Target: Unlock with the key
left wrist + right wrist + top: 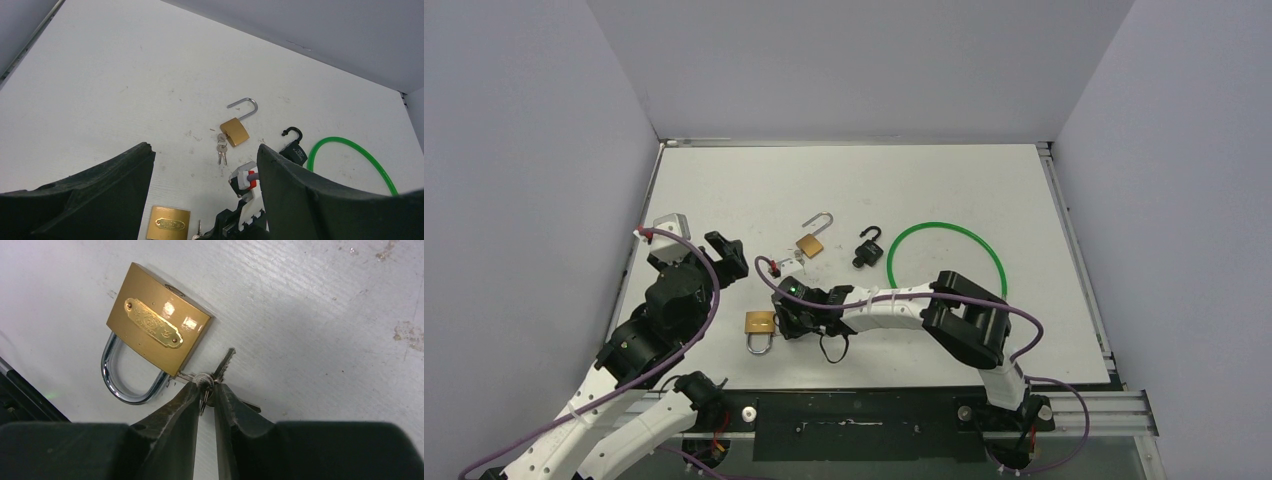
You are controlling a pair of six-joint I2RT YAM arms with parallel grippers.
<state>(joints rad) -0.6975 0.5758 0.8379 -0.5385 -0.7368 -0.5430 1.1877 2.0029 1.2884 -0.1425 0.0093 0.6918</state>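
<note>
brass padlock (pixel 157 332), shackle closed, lying flat on the white table (pixel 874 180), near side, left of centre. key bunch (pixel 214 380) just beside its shackle-end corner, not in the keyhole, pinched by my right gripper (pixel 206 390), fingers nearly together. my left gripper (pixel 203 149) hangs wide apart, holding nothing. farther back: open brass padlock (pixel 811 243) with spare keys (pixel 221 150) beside it, small black padlock (pixel 867 248), green cable loop (pixel 946 225).
</note>
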